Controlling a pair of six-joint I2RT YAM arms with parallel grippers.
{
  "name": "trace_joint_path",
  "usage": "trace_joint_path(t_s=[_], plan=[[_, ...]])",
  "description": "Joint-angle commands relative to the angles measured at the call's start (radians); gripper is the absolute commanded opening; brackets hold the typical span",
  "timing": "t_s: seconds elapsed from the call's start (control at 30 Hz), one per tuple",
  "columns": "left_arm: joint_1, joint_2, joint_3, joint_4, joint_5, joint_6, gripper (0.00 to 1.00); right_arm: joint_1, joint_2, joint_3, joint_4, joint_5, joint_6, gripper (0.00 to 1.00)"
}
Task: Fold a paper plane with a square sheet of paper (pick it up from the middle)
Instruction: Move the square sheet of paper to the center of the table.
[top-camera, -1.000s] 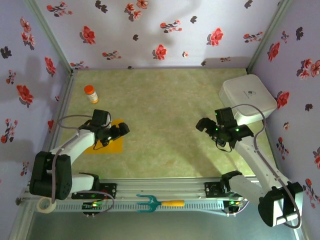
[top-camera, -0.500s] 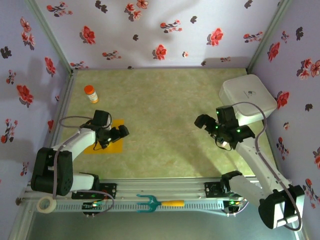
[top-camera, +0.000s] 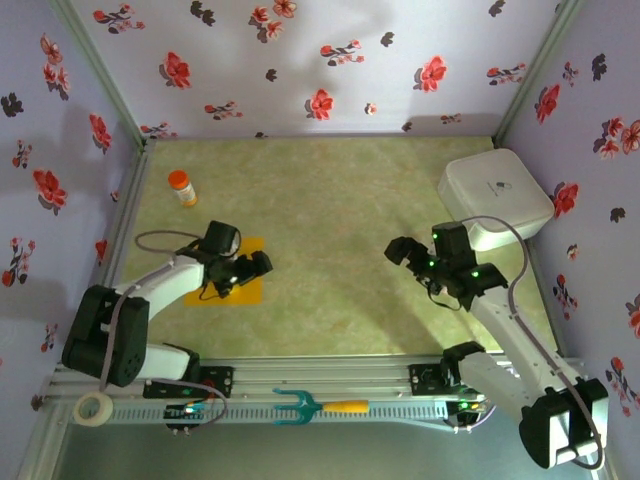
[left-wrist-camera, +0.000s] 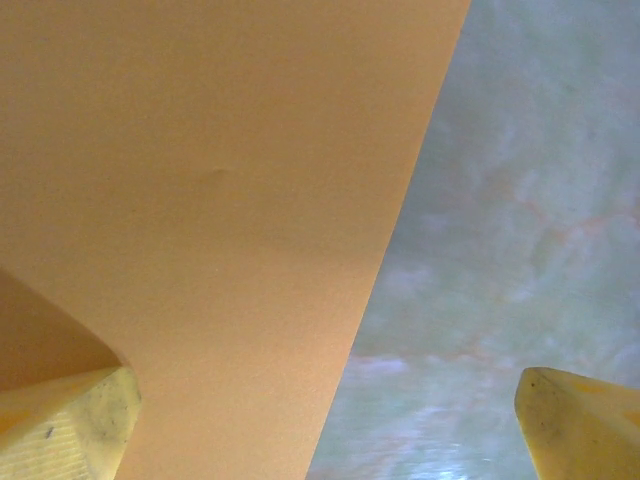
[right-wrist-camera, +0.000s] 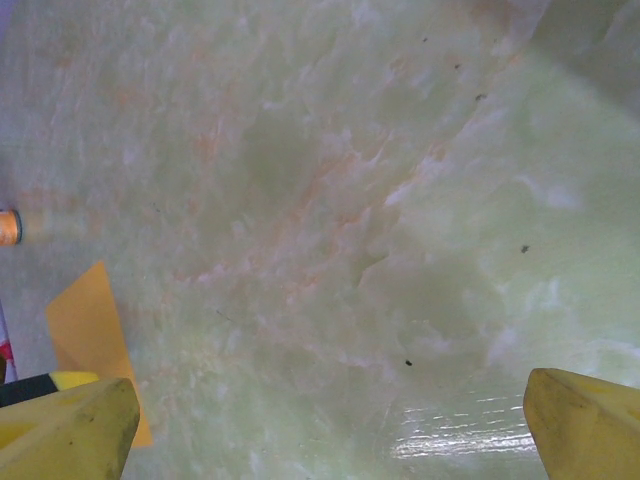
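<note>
Green marbled worktop (top-camera: 340, 190): the square sheet of paper (top-camera: 245, 290) is seen flat and unfolded near the left edge, nudged slightly centreward. The left gripper (top-camera: 252, 268), jaws spread, is now moved across to straddle its edge. The right gripper (top-camera: 398, 250) is held spread, well apart. Pickup is judged imminent.

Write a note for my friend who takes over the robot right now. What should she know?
Left gripper: open and holding nothing, low over the square sheet of paper, with its jaws straddling one edge of the sheet.
Right gripper: open and empty, over the bare table, apart from the paper.
Paper: lies flat on the table's left side, with no folds visible.
Done: nothing folded yet.
Left: pick the sheet up by its edge, then make every fold of the plane.
</note>
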Motion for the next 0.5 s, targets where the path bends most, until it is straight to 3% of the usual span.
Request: trace_joint_path(t_s=[0.0,0.1,0.2,0.3,0.47], plan=[[-0.111,0.036,0.024,0.077,-0.002,-0.15,0.97,0.015,0.02,-0.026,0.067,-0.029,0.026,0.99],[-0.197,0.042,0.09,0.066,-0.06,-0.173,0.97,0.021,0.046,-0.045,0.108,-0.041,0.032,0.99],[-0.233,0.012,0.188,-0.058,-0.166,-0.101,0.98,0.023,0.067,-0.037,0.099,-0.026,0.026,0.99],[-0.208,-0.02,0.252,-0.21,-0.288,0.008,1.0,0.022,0.073,-0.013,0.054,-0.007,-0.007,0.99],[-0.106,-0.019,0.281,-0.341,-0.287,0.175,0.98,0.022,0.072,-0.007,0.062,-0.017,-0.013,0.99]])
